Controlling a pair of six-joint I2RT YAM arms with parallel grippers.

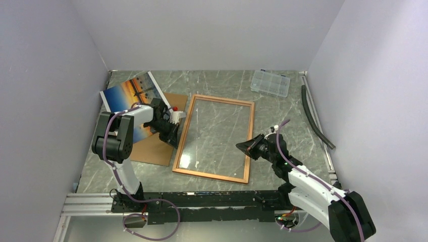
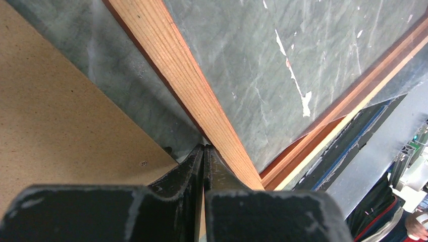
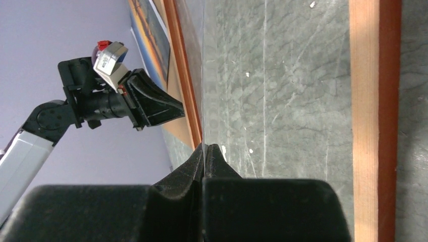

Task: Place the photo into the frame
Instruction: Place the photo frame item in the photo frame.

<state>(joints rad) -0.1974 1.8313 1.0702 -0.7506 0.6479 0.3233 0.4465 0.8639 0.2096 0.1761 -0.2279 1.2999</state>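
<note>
Overhead: frame (image 1: 222,99) flat on table; photo (image 1: 128,93) face-up left of frame, near corner hidden by left arm; brown backing board (image 1: 154,148) between photo and frame; clear compartment box (image 1: 271,82) beyond frame's far-right corner. Left wrist shows left gripper (image 2: 204,151) pinched shut, tips against frame's outer left rail; right gripper (image 3: 204,147) fingers pressed together, by frame's right rail.

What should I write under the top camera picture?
Left gripper and right gripper shut at the frame; photo lies outside it.

frame (image 1: 211,175) blocks centre, board (image 1: 151,148) blocks left
</note>
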